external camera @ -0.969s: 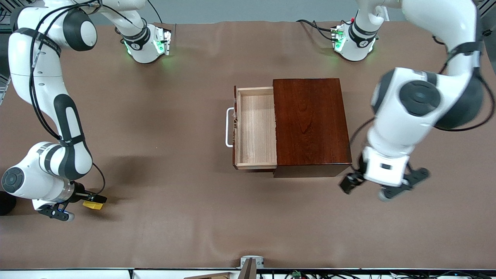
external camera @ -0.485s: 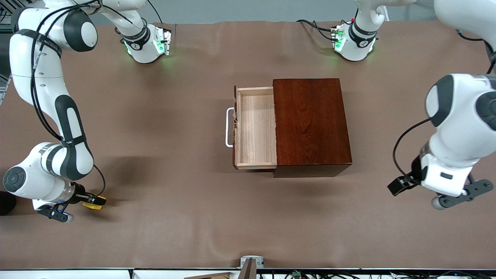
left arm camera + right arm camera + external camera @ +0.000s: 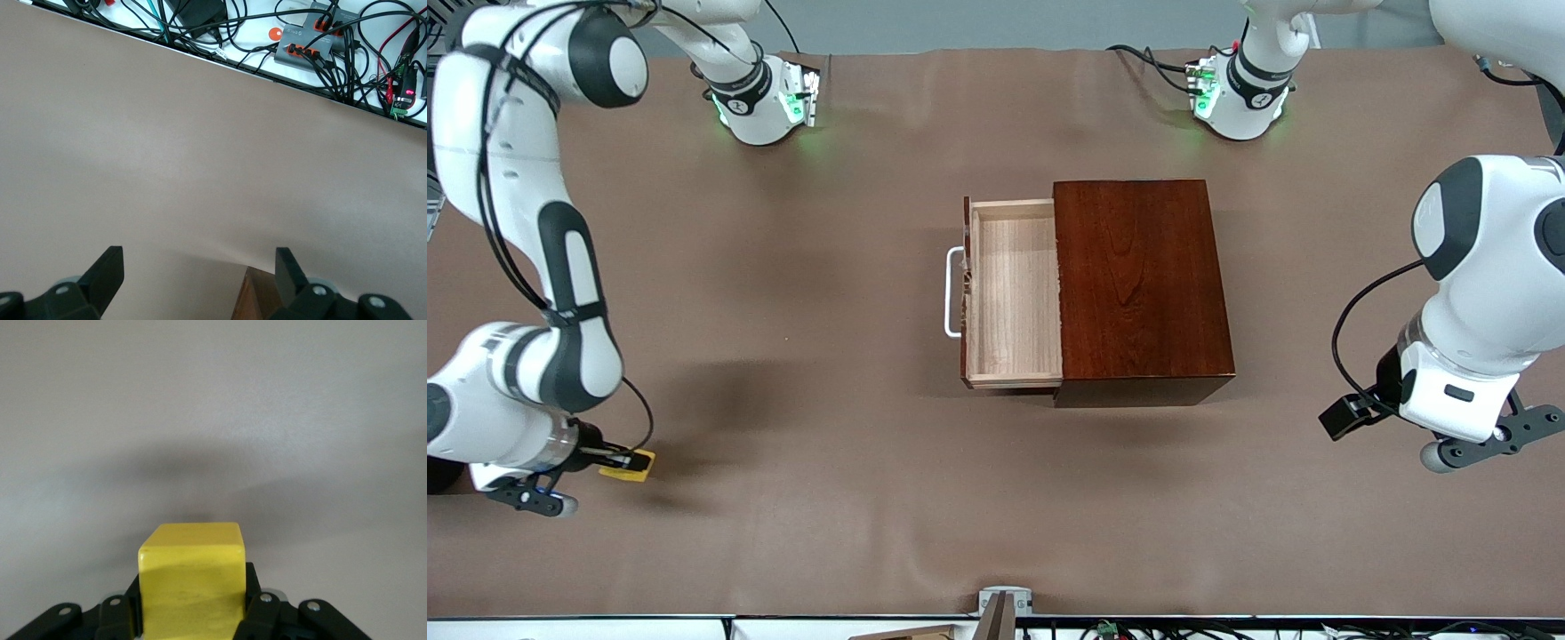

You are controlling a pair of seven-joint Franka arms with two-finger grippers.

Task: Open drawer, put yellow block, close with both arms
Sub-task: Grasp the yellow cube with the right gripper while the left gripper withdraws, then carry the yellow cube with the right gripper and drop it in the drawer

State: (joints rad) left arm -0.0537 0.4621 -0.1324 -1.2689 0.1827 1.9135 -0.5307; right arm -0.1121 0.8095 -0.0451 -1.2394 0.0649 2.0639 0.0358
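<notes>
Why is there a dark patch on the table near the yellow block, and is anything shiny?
Front view: the right arm casts a soft shadow on the table beside the yellow block; the dark wooden box looks glossy. Right wrist view: a dim shadow lies past the block. Left wrist view: unevenly lit, a soft sheen on the table and a shadow beside the wooden box.

My two arms are glossy white shells with dark grey joint caps, thin black cables looping along them, and round bases lit green. The right gripper and left gripper are black, with what look like small silver screws on their finger mounts.
</notes>
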